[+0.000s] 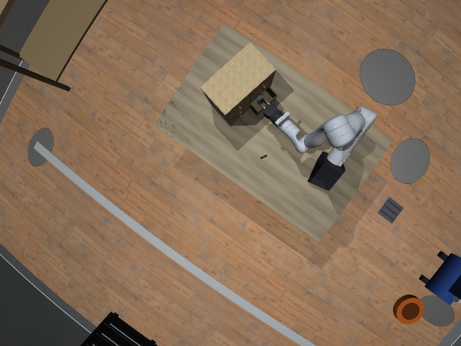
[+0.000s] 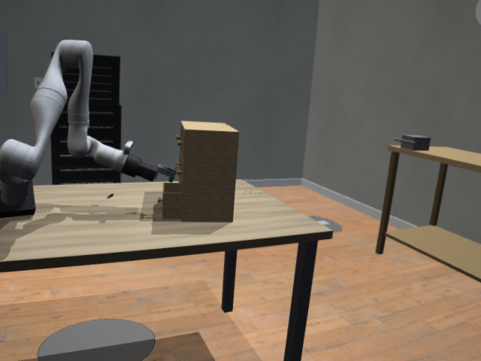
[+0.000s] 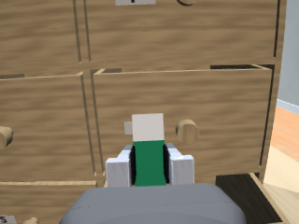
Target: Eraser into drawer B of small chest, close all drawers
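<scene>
While the jaws (image 1: pixel 263 103) (image 2: pixel 167 171) pinch the green-and-white eraser (image 1: pixel 261 101) (image 2: pixel 170 178) (image 3: pixel 149 156), an open drawer (image 1: pixel 273 96) (image 2: pixel 171 205) (image 3: pixel 248 198) sits below them. The chest (image 1: pixel 240 78) (image 2: pixel 210 174) (image 3: pixel 179 93) stands just ahead.

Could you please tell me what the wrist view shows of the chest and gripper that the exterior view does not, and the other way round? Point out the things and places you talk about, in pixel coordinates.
Only the wrist view: the faces of the closed drawers, with a label marked S, and fingers on both sides of the eraser (image 2: pixel 170 179) (image 3: pixel 149 161).

Only the exterior view: the chest's (image 2: pixel 208 174) (image 3: pixel 276 42) plain side and top, and the arm (image 2: pixel 48 97).

Both: the eraser held by the gripper (image 2: pixel 174 174) (image 3: pixel 149 157) in front of the chest, above the pulled-out drawer (image 2: pixel 171 205) (image 3: pixel 268 201).
</scene>
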